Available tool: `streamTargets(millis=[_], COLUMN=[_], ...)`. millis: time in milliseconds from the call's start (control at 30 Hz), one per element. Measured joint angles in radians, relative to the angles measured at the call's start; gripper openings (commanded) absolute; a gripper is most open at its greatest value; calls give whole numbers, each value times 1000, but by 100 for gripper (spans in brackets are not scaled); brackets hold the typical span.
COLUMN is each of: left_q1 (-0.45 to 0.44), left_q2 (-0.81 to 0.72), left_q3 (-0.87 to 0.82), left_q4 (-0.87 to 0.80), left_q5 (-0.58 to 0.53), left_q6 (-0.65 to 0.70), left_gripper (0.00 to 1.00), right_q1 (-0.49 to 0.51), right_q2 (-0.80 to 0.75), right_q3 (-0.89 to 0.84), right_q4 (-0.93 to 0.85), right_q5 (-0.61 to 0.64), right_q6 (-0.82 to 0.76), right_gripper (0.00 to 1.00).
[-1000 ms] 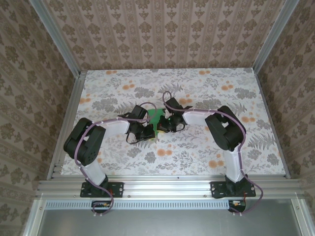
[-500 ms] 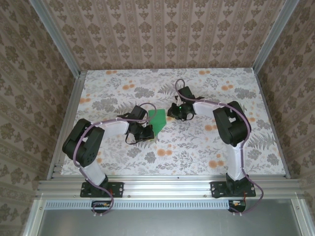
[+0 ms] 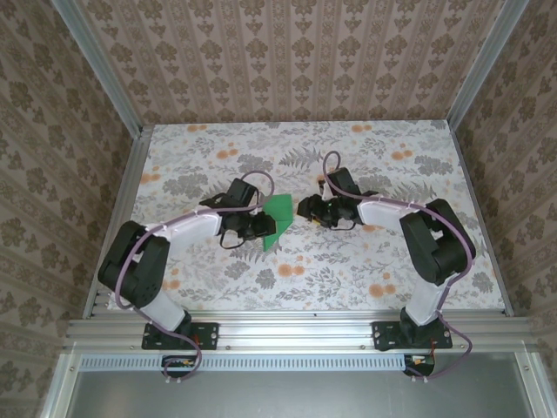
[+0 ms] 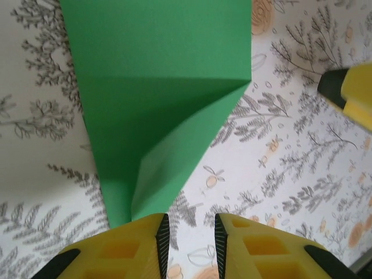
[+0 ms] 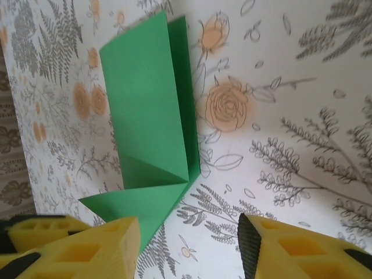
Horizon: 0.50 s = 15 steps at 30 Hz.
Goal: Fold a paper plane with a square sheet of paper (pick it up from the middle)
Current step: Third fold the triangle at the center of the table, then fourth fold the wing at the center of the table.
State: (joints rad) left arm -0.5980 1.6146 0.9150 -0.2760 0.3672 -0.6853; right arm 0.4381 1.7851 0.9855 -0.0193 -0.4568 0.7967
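The square sheet of paper (image 3: 278, 212) is bright green and lies on the floral tabletop, folded over on itself with a slanted crease. In the left wrist view the paper (image 4: 157, 87) spreads ahead of my left gripper (image 4: 189, 224); its narrow end reaches the left finger, and only tabletop shows between the open jaws. My right gripper (image 5: 189, 229) stands wide open, the paper (image 5: 145, 104) ahead and to its left, with one corner beside its left finger. From above, the left gripper (image 3: 264, 228) sits at the paper's left edge and the right gripper (image 3: 305, 209) just right of it.
The floral tabletop (image 3: 348, 270) is boxed in by aluminium rails (image 3: 122, 200) and patterned walls. A yellow finger of the right gripper (image 4: 354, 93) pokes into the left wrist view at the upper right. Both arms bend inward towards the table's middle.
Both grippers were shut on the upright paper a second ago and have since opened. The right gripper has pulled back to the right, and the paper now lies flatter on the table.
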Motion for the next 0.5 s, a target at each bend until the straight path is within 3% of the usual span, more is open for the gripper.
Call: streamTargets(millis=[200,500], left_q1=[17,31], left_q2=[82,131], left_q3=[26,27], left_q4=[15,15], left_q5=[-52,-95], left_q6=[-4,-10], left_gripper=[21,14], right_q1=[25,62], right_q2=[37,134], right_q3=[-2,29], right_q4=[87,121], right_q5=[-24,-53], right_q6=[65,114], right_gripper=[52,43])
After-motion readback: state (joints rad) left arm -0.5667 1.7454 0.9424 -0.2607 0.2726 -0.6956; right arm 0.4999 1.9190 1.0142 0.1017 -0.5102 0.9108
